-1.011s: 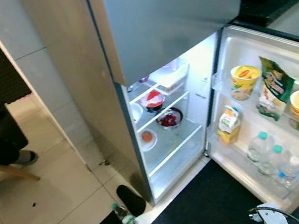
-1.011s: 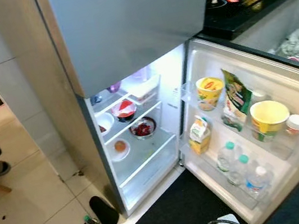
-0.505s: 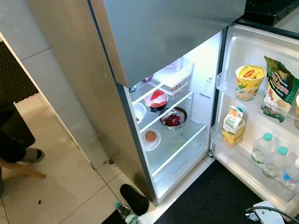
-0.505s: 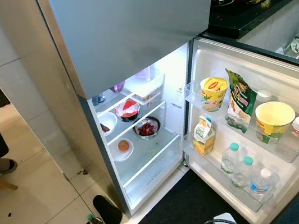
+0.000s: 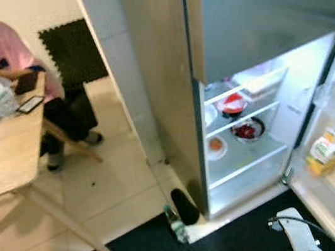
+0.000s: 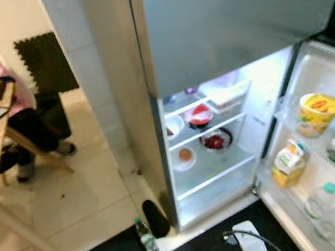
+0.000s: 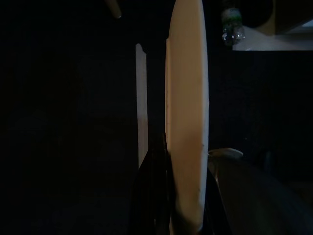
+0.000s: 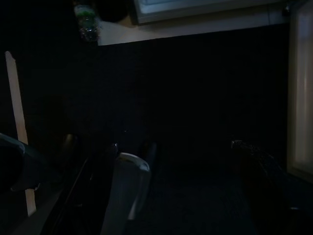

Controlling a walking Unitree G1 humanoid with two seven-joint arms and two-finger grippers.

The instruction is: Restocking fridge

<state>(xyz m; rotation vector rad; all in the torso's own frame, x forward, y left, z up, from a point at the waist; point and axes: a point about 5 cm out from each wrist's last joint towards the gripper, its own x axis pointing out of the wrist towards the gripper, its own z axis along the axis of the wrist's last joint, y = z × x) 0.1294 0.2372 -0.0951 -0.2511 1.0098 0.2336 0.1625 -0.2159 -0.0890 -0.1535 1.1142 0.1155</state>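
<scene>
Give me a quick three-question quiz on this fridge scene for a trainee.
1. True or false: the fridge's lower door is shut.
2. What does the left pincer hold? A) a plate B) a mug C) nothing
3. Where does the juice carton stand?
Key: 1 false; 2 A; 3 on a shelf inside the open lower door.

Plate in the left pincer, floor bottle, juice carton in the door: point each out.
plate (image 7: pixel 187 122), left wrist view, on its pale edge-on rim.
bottle (image 6: pixel 146 237), right eye view, on its body by the fridge foot.
juice carton (image 6: pixel 286 162), right eye view, on its front face.
</scene>
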